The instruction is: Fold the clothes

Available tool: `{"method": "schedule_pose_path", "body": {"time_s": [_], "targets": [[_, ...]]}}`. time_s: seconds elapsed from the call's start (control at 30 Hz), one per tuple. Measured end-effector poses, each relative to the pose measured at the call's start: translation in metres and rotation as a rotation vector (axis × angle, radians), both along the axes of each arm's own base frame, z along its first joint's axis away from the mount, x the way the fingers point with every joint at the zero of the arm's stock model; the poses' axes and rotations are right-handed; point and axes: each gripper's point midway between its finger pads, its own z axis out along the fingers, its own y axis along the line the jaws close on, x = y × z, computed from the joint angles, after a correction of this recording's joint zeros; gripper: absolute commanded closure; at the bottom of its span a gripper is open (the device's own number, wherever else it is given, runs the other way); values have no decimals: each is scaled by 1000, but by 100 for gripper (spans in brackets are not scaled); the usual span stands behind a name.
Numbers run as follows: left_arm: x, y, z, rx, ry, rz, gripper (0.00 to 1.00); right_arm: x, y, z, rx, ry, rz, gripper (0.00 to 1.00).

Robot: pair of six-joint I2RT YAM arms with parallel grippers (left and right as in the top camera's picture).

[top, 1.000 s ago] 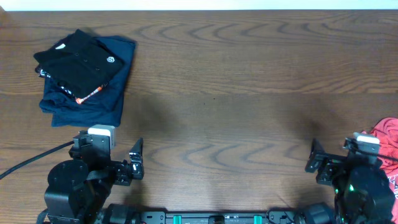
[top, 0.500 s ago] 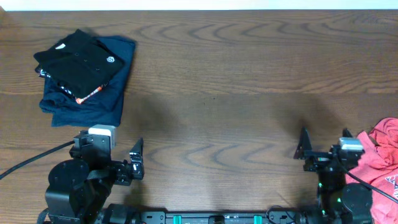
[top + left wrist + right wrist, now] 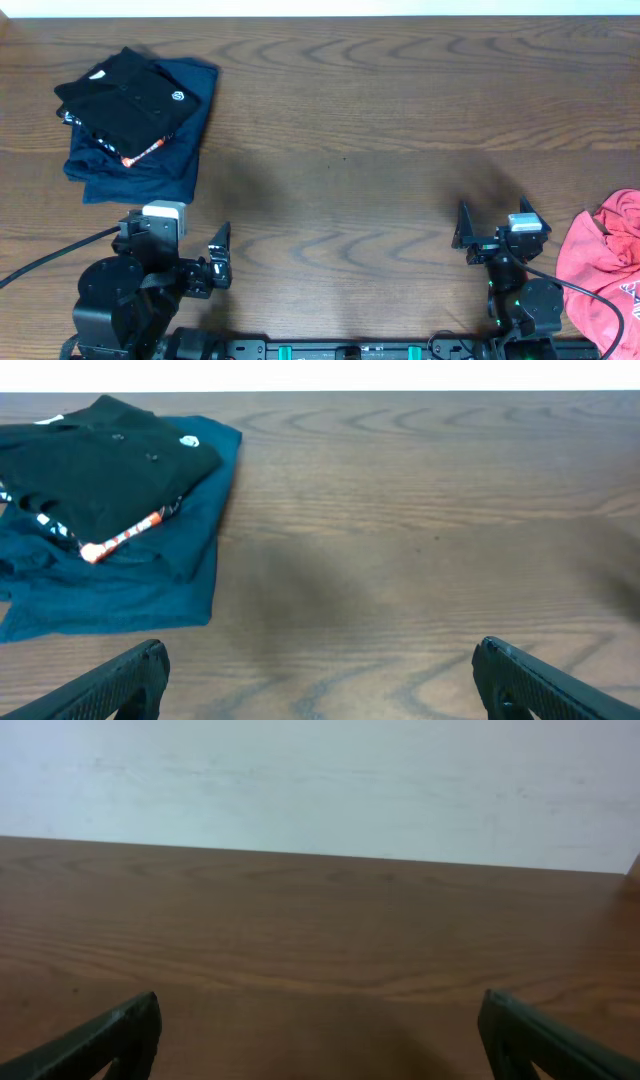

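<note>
A folded black garment (image 3: 122,100) with a small white logo lies on a folded navy tee (image 3: 150,160) at the far left of the table. Both also show in the left wrist view, the black one (image 3: 100,470) on the navy one (image 3: 130,585). A crumpled coral-red garment (image 3: 600,275) lies at the right edge near the front. My left gripper (image 3: 175,233) is open and empty, in front of the navy tee (image 3: 320,680). My right gripper (image 3: 495,222) is open and empty, left of the coral-red garment, over bare wood (image 3: 320,1035).
The brown wooden table (image 3: 350,130) fills the view, with a white wall beyond its far edge (image 3: 320,780). A black cable (image 3: 50,258) runs from the left arm to the left edge. The arm bases stand along the front edge.
My right gripper has swung left, away from the coral-red garment, which now lies uncovered at the right edge. The left arm and the folded stack have not moved.
</note>
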Motion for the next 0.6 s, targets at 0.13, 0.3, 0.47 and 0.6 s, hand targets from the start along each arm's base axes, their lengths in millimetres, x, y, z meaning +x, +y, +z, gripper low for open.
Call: {"method": "schedule_pose_path", "body": {"time_s": [0.13, 0.3, 0.47, 0.6], "targets": [[0, 0, 0, 0, 0, 0, 2, 0, 1, 0, 1, 0, 8, 1], [0, 0, 0, 0, 0, 0, 2, 0, 2, 0, 0, 0, 11, 1], [0, 0, 0, 0, 0, 0, 2, 0, 2, 0, 1, 0, 11, 1], [0, 0, 0, 0, 0, 0, 2, 0, 2, 0, 0, 1, 11, 1]]}}
